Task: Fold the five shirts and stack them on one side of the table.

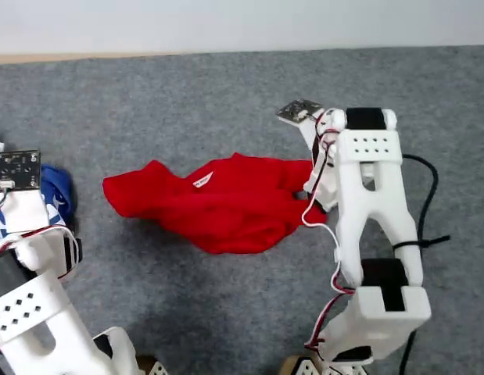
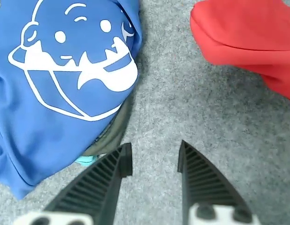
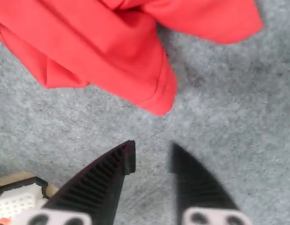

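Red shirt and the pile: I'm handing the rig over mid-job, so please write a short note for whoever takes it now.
Left claw: open, empty, over bare table between the blue shirt and the red shirt.
Right claw: open, empty, just off the red shirt's edge.
Done: the blue shirt lies at the left arm's side, on top of other cloth whose olive and teal edges peek out. How many shirts lie under it cannot be told.
To do: the red shirt is crumpled mid-table, unfolded. Fold it and add it to the pile.
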Tool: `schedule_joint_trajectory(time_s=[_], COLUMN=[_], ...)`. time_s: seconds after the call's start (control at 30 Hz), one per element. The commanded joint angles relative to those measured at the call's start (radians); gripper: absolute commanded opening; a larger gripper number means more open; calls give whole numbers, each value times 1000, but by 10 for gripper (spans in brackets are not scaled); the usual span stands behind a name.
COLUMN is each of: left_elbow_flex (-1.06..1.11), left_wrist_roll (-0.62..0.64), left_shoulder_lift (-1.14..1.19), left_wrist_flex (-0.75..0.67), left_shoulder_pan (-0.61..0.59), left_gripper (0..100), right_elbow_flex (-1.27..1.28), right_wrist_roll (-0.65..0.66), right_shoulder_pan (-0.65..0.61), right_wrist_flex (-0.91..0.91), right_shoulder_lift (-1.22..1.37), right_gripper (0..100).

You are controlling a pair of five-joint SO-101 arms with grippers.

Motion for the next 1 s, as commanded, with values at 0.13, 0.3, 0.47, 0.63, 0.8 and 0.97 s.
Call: schedule_joint_trajectory(time_s=[0.13,0.3,0.47,0.63,0.8,0.97], left_elbow_flex=[-5,10,31,36,36,36], left_wrist_roll=[-9,-11,-11,-11,-11,-11], left_shoulder_lift=[-11,-9,-15,-15,-11,-9], left_wrist_flex=[-18,-26,-26,-26,-26,-26], left_shoulder_pan=[-5,-3,-3,-3,-3,-2], left_gripper=[173,173,173,173,173,173], right_elbow_flex=[-110,-110,-110,-110,-110,-110], right_wrist_roll=[114,164,199,199,201,199], right_shoulder_pan=[-38,-84,-110,-111,-108,-111], right_wrist_flex=[41,44,41,36,1,-38], right_shoulder_lift=[44,65,124,185,254,280], right_gripper=[296,296,296,296,296,292])
